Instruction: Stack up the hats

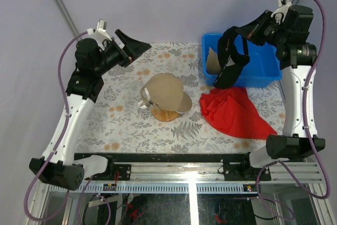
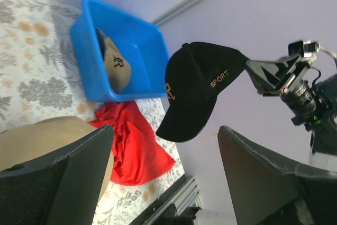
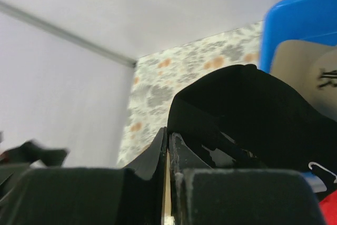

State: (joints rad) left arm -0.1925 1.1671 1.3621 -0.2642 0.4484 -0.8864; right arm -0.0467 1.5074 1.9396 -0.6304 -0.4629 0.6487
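My right gripper (image 1: pixel 243 31) is shut on the black cap (image 1: pixel 229 61) and holds it by an edge in the air over the blue bin (image 1: pixel 263 72). The cap hangs down with gold lettering (image 2: pixel 195 93). In the right wrist view the closed gripper (image 3: pixel 168 146) pinches black fabric (image 3: pixel 253 114). One tan cap (image 1: pixel 166 92) sits on the round wooden stand (image 1: pixel 169 115), with a white edge (image 1: pixel 143 101) showing under it. Another tan cap (image 1: pixel 212 59) lies in the bin. My left gripper (image 1: pixel 136 46) is open and empty, raised at the back left (image 2: pixel 166 183).
A red cloth (image 1: pixel 234 111) lies crumpled on the floral table cover in front of the bin, right of the stand; it also shows in the left wrist view (image 2: pixel 131 140). The bin (image 2: pixel 89 67) stands at the back right. A metal rail runs along the near edge.
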